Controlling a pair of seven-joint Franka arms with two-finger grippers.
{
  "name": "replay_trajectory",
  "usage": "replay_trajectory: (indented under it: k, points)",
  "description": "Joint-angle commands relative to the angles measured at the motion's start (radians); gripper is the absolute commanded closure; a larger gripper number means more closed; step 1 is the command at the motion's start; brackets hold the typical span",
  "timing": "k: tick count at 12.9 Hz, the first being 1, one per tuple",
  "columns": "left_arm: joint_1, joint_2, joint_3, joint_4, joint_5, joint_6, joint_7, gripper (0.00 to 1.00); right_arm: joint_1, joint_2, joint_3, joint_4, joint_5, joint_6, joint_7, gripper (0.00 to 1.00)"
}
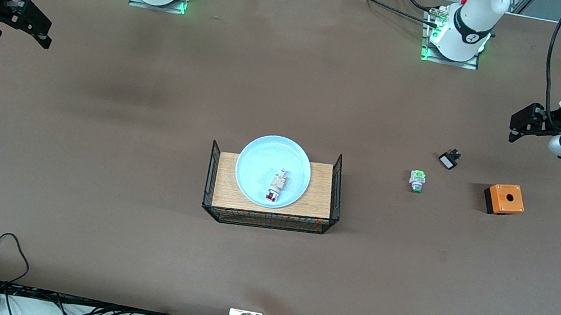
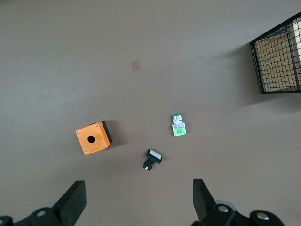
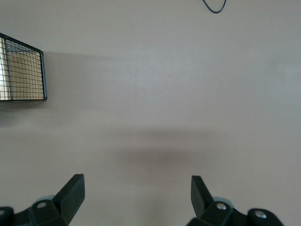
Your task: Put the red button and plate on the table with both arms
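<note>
The pale blue plate (image 1: 263, 160) rests on a wooden tray with black wire sides (image 1: 318, 186) in the middle of the brown table (image 1: 139, 185). The red button (image 1: 276, 185) lies in the plate, red cap toward the front camera. My left gripper (image 1: 520, 126) (image 2: 139, 188) hangs open over the table at the left arm's end, empty, above a spot near the small parts. My right gripper (image 1: 23, 26) (image 3: 137, 182) hangs open and empty over bare table at the right arm's end. Both are well away from the tray.
Toward the left arm's end lie a green-capped switch (image 1: 417, 181) (image 2: 178, 126), a small black part with a white face (image 1: 449, 159) (image 2: 152, 159) and an orange box with a hole (image 1: 504, 198) (image 2: 93, 137). A black cable loop (image 1: 2, 253) lies near the front edge.
</note>
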Motion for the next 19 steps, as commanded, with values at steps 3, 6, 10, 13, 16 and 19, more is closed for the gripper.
replay_trajectory:
  k: [3,6,10,13,16,19]
  points:
    - [0.005,0.014,0.002,0.031,-0.016,-0.022,0.011,0.00,0.000,0.015,-0.002,0.022,0.001,-0.011,-0.004,0.00]
    - [0.005,0.014,0.002,0.031,-0.016,-0.022,0.010,0.00,0.003,0.018,0.000,0.019,-0.003,-0.009,0.008,0.00]
    - [0.003,0.014,0.002,0.031,-0.018,-0.022,0.008,0.00,0.003,0.024,0.000,0.017,-0.008,-0.017,0.002,0.00]
    - [0.002,0.014,0.002,0.031,-0.021,-0.022,0.006,0.00,0.002,0.026,-0.003,0.022,0.025,0.000,-0.008,0.00]
    - [0.005,0.014,0.002,0.031,-0.022,-0.022,0.008,0.00,-0.001,0.053,-0.005,0.022,0.018,0.022,-0.016,0.00]
    - [0.003,0.014,0.002,0.031,-0.021,-0.022,0.008,0.00,-0.009,0.073,-0.008,0.019,0.003,0.026,-0.030,0.00]
